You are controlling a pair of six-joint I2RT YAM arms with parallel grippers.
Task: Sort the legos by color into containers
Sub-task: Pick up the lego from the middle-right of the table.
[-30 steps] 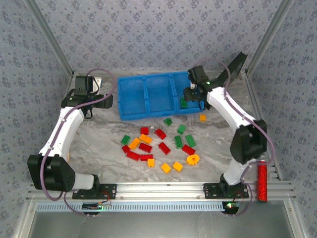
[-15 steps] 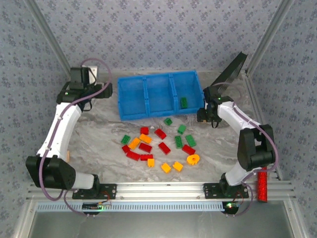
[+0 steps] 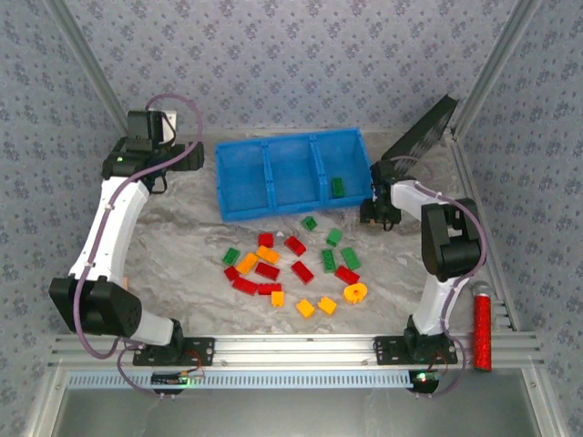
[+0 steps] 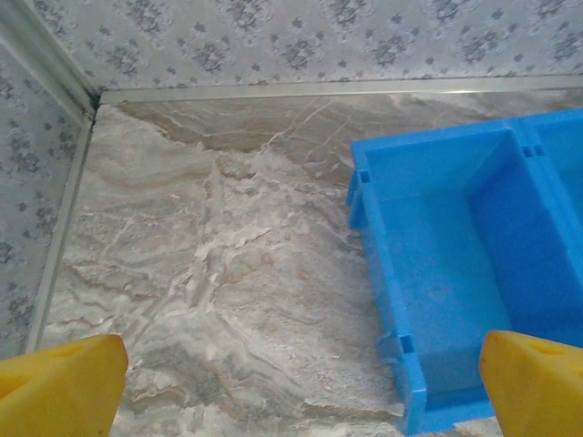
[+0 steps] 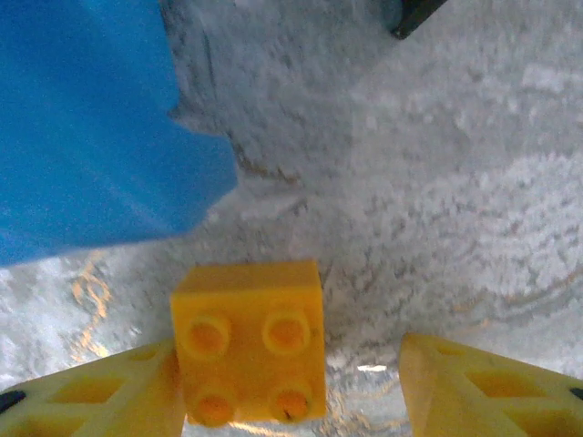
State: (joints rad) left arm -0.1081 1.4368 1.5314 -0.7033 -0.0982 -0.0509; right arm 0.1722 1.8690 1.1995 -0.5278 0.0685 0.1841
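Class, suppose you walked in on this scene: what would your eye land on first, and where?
The bright blue tray of three compartments at the back of the table stands out, with a single green brick in its right compartment. In front of it lies a scatter of red, green and orange-yellow bricks. Right of the tray, the right pincer stands open around an orange-yellow brick on the table.

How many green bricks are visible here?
6. One green brick lies in the right compartment of the tray; five others lie loose on the table. More may be hidden.
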